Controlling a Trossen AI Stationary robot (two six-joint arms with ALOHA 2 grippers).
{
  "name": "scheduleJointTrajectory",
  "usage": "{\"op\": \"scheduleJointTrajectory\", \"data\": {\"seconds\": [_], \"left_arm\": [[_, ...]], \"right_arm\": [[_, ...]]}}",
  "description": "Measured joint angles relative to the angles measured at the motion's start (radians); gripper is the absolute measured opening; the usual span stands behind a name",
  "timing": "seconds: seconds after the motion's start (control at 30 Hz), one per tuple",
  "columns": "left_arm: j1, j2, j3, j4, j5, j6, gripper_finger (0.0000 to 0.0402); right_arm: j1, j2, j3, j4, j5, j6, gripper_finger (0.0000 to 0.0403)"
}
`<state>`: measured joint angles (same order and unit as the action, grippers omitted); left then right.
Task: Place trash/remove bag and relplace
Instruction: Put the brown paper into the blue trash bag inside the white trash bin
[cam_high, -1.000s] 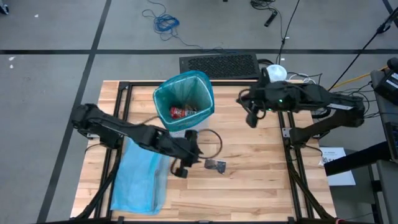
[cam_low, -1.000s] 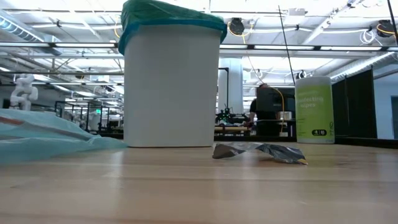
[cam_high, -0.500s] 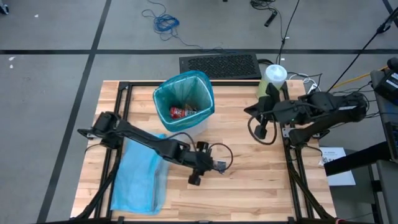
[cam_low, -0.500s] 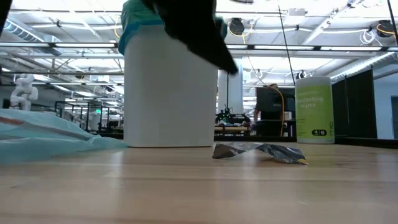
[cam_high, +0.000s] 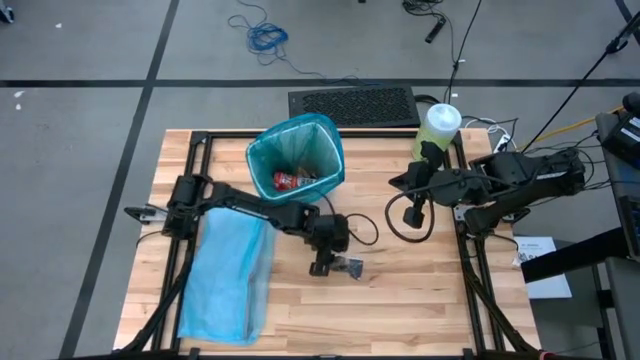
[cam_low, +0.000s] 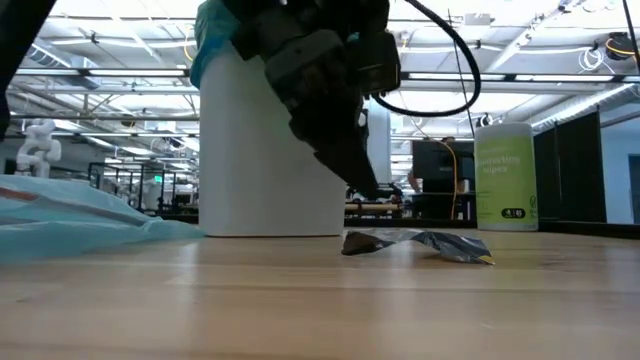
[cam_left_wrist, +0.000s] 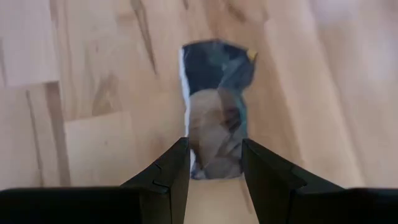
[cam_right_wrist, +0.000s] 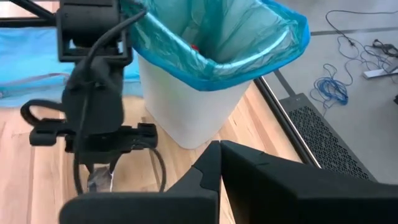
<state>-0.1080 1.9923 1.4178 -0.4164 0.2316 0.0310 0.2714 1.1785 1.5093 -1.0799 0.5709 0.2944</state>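
Note:
A silvery wrapper (cam_left_wrist: 217, 106) lies flat on the wooden table (cam_high: 420, 300), also in the high view (cam_high: 348, 267) and the low view (cam_low: 415, 243). My left gripper (cam_left_wrist: 214, 165) is open and points down. Its fingers stand on either side of the wrapper's near end, just above it (cam_low: 362, 188), without touching. A white bin lined with the teal-green bag (cam_high: 296, 165) holds a red-and-white object (cam_high: 290, 181) and other trash. The pale sky-blue bag (cam_high: 228, 280) lies flat near the table's left edge. My right gripper (cam_high: 413, 215) is shut and hangs over the table's right part.
A tall green canister with a white lid (cam_high: 440, 130) stands at the table's far right corner. The left arm's cable loops over the table between the bin and the wrapper (cam_high: 360, 230). Bare wood shows along the near edge and right of the wrapper.
My left gripper has moved toward the table's right and come down over the silvery wrapper, entering the low view from above. My right gripper has drawn back from the bin toward the near and right edges. The wrapper has stayed where it was.

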Motion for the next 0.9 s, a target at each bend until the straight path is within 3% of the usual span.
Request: {"op": "scheduleJointTrajectory", "data": {"seconds": [0.13,0.27,0.9], "left_arm": [[0.041,-0.002,0.0,-0.003,0.024,0.001,0.0141],[0.077,0.006,0.0,-0.007,0.119,-0.009,0.0141],[0.076,0.129,0.0,0.043,0.188,-0.054,0.0141]], "right_arm": [[0.0,0.001,0.0,-0.002,0.0,0.001,0.0],[0.0,0.002,0.0,-0.003,0.0,0.001,0.0],[0.015,0.002,0.0,-0.009,0.0,0.006,0.0]]}}
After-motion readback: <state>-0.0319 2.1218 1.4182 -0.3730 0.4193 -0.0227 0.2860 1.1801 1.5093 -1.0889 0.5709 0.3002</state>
